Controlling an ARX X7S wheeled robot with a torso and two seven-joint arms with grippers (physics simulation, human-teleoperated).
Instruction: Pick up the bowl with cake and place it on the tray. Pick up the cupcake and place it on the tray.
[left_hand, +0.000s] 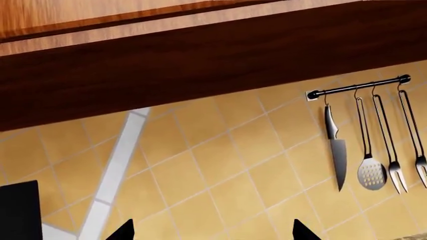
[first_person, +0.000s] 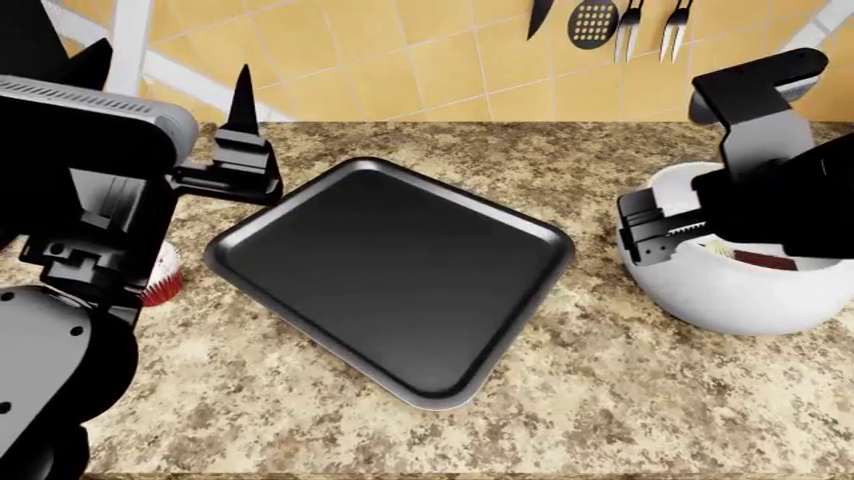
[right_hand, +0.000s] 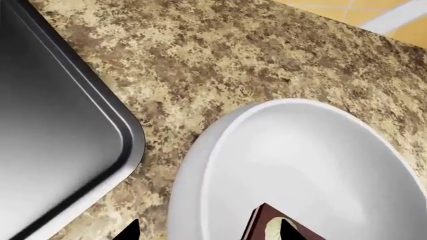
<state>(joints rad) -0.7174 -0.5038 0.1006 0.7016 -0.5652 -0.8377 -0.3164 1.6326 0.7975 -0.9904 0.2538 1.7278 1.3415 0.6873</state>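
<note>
Left gripper (first_person: 244, 110): raised above the surface (first_person: 601, 400), fingers seen apart, nothing held. Cupcake (first_person: 162, 275): set at the left, largely hidden behind the left arm. Tray (first_person: 387, 270): laid at the centre, unoccupied. Bowl (first_person: 747, 300): placed at the right, near the tray but apart from it; cake (first_person: 763, 260) contained within. Right gripper (first_person: 667, 232): positioned at the bowl's left rim; jaws seen straddling the rim, contact not discernible.

Cupcake (first_person: 162, 277) mostly hidden behind left arm; cake (first_person: 765, 259) half-hidden.
</note>
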